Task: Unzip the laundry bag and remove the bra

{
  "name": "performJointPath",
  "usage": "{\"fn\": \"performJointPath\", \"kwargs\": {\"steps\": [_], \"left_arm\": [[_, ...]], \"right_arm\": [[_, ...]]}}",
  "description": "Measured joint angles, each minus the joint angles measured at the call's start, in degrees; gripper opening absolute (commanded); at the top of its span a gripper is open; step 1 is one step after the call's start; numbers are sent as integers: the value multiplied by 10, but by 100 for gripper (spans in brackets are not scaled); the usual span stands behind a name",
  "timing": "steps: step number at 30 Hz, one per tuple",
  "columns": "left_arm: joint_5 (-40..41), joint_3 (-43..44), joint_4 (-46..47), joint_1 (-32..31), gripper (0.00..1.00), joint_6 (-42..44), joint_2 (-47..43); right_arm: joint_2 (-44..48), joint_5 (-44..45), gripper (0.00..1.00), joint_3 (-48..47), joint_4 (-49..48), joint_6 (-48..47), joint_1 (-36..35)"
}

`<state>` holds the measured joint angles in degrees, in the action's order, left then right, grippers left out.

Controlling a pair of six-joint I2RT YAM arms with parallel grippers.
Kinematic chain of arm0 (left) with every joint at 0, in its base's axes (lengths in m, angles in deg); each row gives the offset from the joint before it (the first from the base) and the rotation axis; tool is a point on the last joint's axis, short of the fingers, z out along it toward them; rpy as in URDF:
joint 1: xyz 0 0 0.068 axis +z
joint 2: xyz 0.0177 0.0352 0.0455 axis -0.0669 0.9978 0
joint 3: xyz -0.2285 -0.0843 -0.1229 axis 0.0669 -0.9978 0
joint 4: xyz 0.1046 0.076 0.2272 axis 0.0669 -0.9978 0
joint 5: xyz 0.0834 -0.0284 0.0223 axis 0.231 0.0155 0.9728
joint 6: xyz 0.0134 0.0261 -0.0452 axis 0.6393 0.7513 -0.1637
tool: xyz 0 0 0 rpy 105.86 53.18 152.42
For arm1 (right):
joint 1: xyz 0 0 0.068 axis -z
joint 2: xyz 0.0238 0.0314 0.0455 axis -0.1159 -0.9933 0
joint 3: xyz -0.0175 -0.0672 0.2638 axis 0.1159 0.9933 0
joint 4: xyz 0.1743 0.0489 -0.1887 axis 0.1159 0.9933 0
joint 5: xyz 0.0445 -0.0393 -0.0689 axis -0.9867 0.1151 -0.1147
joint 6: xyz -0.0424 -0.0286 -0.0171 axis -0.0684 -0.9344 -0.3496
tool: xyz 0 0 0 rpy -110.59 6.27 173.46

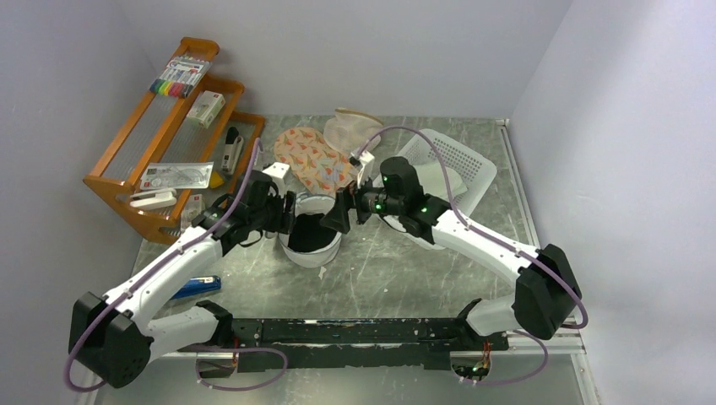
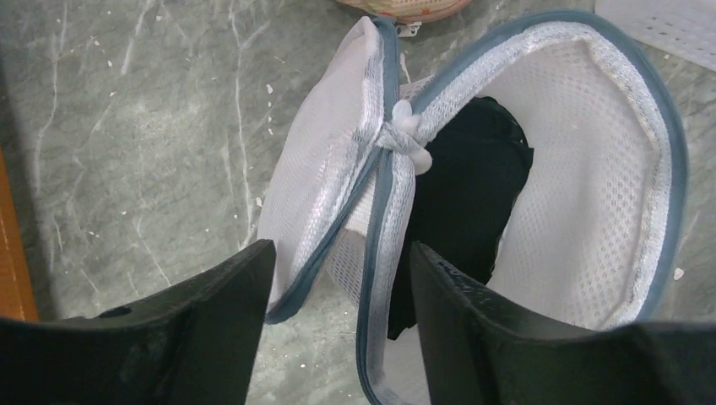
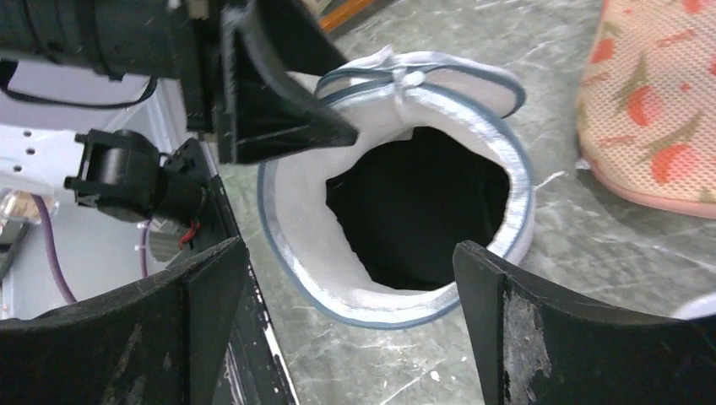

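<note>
The white mesh laundry bag (image 1: 319, 255) lies unzipped at mid table, its dark zip rim gaping. The black bra (image 1: 308, 234) sits inside it. My left gripper (image 1: 287, 218) is open at the bag's left side. In the left wrist view the left gripper (image 2: 342, 253) straddles the folded rim of the bag (image 2: 591, 169), with the bra (image 2: 473, 194) and the white zip pull (image 2: 409, 126) beyond. My right gripper (image 1: 336, 221) is open and empty at the bag's right. In the right wrist view the right gripper (image 3: 350, 249) faces the bag (image 3: 304, 219) and bra (image 3: 422, 211).
An orange floral pouch (image 1: 312, 160) and a beige mesh pouch (image 1: 350, 126) lie behind the bag. A white basket (image 1: 460, 164) stands at back right. A wooden rack (image 1: 169, 143) with stationery fills the left side. A blue item (image 1: 196, 287) lies by the left arm.
</note>
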<state>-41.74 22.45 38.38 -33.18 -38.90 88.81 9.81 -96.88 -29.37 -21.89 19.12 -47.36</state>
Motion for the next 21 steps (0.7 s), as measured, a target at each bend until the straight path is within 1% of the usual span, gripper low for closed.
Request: {"fn": "performJointPath", "kwargs": {"steps": [2, 3, 6, 9, 11, 12, 14, 17, 21], "left_arm": [[2, 15, -7, 0, 53, 0, 19], [2, 21, -8, 0, 49, 0, 28], [1, 26, -9, 0, 35, 3, 34], [-8, 26, -8, 0, 20, 7, 34], [-21, 26, -8, 0, 15, 13, 34], [-26, 26, -7, 0, 10, 14, 34], [-39, 26, -4, 0, 7, 20, 33], [-58, 24, 4, 0, 7, 29, 17], [-94, 7, 31, 0, 7, 43, -36]], "right_arm": [[-5, -4, 74, 1, -3, 0, -11], [-9, -7, 71, 2, -4, 0, -16], [-24, -16, 62, 7, -10, 3, -27], [-45, -17, 57, 25, -26, 10, -46], [-57, -17, 53, 37, -30, 17, -64], [-64, -15, 50, 42, -32, 20, -78], [-77, -12, 46, 46, -37, 24, -102], [-96, 2, 43, 46, -43, 27, -138], [-107, 17, 42, 58, -59, 32, -173]]}}
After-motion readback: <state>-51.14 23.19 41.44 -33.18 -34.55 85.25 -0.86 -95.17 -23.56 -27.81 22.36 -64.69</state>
